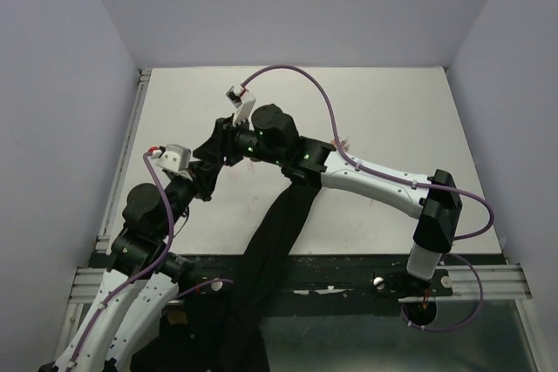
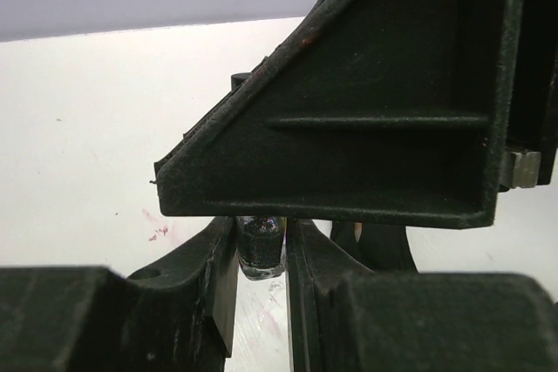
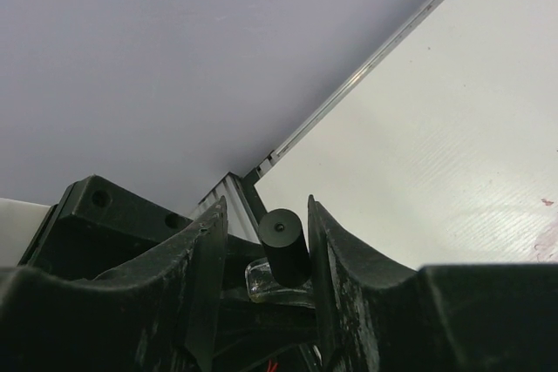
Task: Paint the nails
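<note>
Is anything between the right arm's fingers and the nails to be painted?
I can't tell: the nails are hidden, likely under the right arm where the black sleeve ends. The right fingers straddle the bottle cap instead.

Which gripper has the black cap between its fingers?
The right gripper: its fingers flank the black cap. The left gripper is shut on the small dark bottle.

Left arm (image 1: pixel 144 215) bent forward from base, wrist turned rightward. Left pincer (image 2: pixel 260 228) clamped shut on bottle (image 2: pixel 260 250). Right arm (image 1: pixel 375 182) stretched leftward, sharply bent at elbow. Right pincer (image 3: pixel 266 224) parted astride cap (image 3: pixel 284 246), gap seen beside one finger. Pincers set tip to tip, right above left.
</note>
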Available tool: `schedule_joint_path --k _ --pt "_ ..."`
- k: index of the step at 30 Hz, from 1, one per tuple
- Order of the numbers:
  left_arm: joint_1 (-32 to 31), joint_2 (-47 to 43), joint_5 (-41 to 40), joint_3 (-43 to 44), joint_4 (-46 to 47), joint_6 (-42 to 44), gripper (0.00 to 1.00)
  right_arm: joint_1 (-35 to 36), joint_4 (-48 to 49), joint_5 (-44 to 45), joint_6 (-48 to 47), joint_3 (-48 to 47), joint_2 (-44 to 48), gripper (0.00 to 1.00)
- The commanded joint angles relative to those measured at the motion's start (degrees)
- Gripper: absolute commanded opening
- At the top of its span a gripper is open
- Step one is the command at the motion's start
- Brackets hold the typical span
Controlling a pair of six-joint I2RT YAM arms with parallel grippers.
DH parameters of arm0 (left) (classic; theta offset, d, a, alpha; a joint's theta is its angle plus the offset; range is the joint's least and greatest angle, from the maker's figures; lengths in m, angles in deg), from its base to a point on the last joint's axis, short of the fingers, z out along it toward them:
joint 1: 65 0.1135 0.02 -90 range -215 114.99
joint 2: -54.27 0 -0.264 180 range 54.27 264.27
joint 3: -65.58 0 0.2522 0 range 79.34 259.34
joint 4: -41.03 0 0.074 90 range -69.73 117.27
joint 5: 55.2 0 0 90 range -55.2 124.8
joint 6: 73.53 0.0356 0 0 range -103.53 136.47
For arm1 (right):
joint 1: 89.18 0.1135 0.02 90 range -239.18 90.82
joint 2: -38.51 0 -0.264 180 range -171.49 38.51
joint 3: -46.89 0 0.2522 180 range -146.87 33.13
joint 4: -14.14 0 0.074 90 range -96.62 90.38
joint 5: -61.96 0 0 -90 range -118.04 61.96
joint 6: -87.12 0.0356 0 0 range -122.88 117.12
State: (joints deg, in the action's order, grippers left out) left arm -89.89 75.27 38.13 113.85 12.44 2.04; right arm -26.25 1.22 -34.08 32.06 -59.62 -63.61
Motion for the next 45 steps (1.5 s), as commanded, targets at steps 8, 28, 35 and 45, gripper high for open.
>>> schedule_joint_path --k 8,28,35,45 --pt "-0.3 2.0 10.8 1.4 3.4 -0.3 0.00 1.1 5.9 -4.2 1.0 -1.9 -0.6 0.42" --pt "-0.3 3.8 17.7 1.4 5.6 -3.1 0.00 1.4 9.0 -6.0 1.9 -1.2 -0.6 0.39" --pt "0.8 3.5 8.7 2.1 2.7 -5.4 0.00 1.3 6.0 1.6 -1.1 1.3 3.2 0.69" --pt "1.3 -0.9 2.8 0.9 2.7 -5.0 0.00 1.4 1.0 15.2 -2.7 5.6 8.2 0.79"
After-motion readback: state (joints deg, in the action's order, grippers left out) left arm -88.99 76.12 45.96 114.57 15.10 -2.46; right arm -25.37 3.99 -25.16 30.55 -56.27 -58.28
